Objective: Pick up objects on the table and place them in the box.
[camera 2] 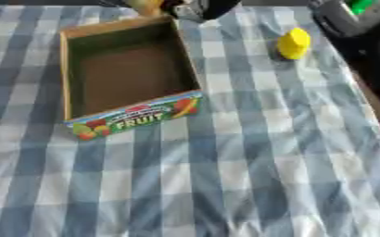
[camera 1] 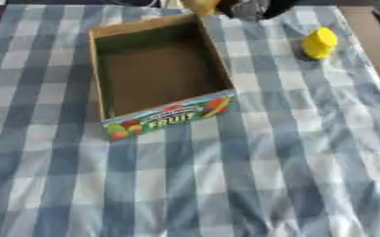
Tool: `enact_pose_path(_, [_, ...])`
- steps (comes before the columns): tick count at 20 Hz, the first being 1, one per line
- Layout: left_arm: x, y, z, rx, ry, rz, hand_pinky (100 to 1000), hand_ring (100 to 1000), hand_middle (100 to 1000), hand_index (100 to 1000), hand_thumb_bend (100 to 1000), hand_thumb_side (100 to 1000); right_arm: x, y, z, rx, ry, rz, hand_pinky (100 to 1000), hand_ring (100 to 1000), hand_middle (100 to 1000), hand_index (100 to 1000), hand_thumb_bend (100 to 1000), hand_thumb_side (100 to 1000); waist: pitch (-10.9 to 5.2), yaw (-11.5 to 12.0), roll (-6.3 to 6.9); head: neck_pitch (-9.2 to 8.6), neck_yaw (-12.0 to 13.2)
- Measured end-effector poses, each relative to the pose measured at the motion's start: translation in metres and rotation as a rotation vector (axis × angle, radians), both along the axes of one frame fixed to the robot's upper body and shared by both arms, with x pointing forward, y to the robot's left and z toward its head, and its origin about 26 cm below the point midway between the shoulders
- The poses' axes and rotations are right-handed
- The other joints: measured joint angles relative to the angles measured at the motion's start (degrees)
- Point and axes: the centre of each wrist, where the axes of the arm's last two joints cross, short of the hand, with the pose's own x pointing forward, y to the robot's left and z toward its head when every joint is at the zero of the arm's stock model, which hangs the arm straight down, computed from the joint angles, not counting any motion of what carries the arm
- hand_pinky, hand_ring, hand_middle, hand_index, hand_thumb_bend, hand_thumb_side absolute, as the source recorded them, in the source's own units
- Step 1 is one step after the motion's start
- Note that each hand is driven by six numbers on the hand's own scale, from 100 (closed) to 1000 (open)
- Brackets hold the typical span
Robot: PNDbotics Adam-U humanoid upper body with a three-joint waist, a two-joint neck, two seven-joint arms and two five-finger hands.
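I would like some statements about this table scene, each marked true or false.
1. The brown cardboard box with a FRUIT label is empty. True.
2. The small yellow object lies inside the box. False: it lies on the cloth, to the right of the box.
3. The blue and white checked tablecloth covers the table. True.
4. The box lies upside down. False: it stands with its open side up.
5. A dark robot hand shows at the top edge, beyond the box. True; its fingers cannot be made out.
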Motion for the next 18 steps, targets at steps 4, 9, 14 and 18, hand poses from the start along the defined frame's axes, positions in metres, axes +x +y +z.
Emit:
enact_pose_path(4, [0.001,-0.001,0.004,0.001,-0.02,-0.017,794,807,789,927,317,367,0.037,0.012,-0.025,-0.071,0.056,-0.013,773,853,552,596,100,100,0.59,1.38,-0.38,-0.02,-1.08])
enact_pose_path(9, [0.002,-0.002,0.006,0.0,-0.028,-0.027,792,807,788,927,310,373,0.071,0.007,-0.054,-0.137,0.089,-0.045,779,864,563,609,100,100,1.42,1.8,-0.71,-0.02,-1.86])
enact_pose_path(14, [0.002,-0.003,0.007,-0.003,-0.029,-0.03,792,806,788,927,305,379,0.085,0.0,-0.067,-0.176,0.056,-0.064,799,895,621,696,100,100,1.78,2.12,-0.73,-0.01,-2.15])
enact_pose_path(18, [0.002,-0.003,0.007,-0.005,-0.027,-0.034,791,806,787,927,301,383,0.09,-0.002,-0.073,-0.206,0.029,-0.069,824,958,736,823,140,239,1.82,2.13,-0.72,0.0,-2.29])
